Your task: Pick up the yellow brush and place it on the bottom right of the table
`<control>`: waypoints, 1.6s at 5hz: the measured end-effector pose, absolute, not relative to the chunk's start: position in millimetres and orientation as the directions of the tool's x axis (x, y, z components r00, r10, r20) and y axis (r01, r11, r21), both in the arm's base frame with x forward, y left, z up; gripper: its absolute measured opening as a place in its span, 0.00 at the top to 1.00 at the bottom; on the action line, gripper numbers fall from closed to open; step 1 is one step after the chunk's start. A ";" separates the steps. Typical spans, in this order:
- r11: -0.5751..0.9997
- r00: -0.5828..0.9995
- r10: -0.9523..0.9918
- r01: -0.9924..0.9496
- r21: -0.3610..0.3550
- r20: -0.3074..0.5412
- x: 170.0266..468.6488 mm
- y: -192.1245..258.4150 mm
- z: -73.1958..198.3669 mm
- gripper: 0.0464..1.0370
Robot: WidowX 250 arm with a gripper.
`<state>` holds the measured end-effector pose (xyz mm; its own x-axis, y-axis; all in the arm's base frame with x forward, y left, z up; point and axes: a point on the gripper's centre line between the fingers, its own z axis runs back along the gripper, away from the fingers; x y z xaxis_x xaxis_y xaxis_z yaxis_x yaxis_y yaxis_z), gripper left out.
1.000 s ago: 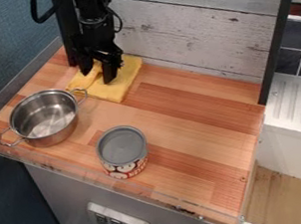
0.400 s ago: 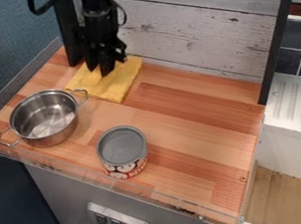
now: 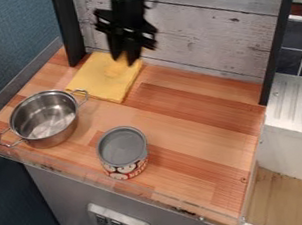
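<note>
Pincer (image 3: 126, 61): over the upper right edge of the yellow cloth (image 3: 96, 83), blurred; I judge it clamped on the yellow brush
Yellow brush (image 3: 114, 68): at the pincer, over the cloth, yellow against yellow, so I can't make out its outline or how much height I have under it
Step in hand: carrying, I'd say; the pick looks made, the placing is yet to do
Next move: I need to lift well clear of the cloth and swing toward the near right corner of the counter (image 3: 202, 129), then lower and let go
Tin can (image 3: 126, 169): near the front edge; I should pass to its right
Pot (image 3: 57, 136): on the left, away from my route
Risk: a low carry could drag the cloth along
</note>
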<state>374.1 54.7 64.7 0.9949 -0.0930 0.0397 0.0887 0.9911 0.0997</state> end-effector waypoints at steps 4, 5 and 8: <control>0.991 0.988 -0.129 0.131 0.024 -0.084 343.6 -44.5 1.0 0.72; 0.992 0.990 -0.115 0.119 0.049 -0.081 331.0 -61.7 -0.5 0.72; 0.993 0.997 -0.045 0.052 0.106 -0.068 286.2 -91.2 -2.5 0.72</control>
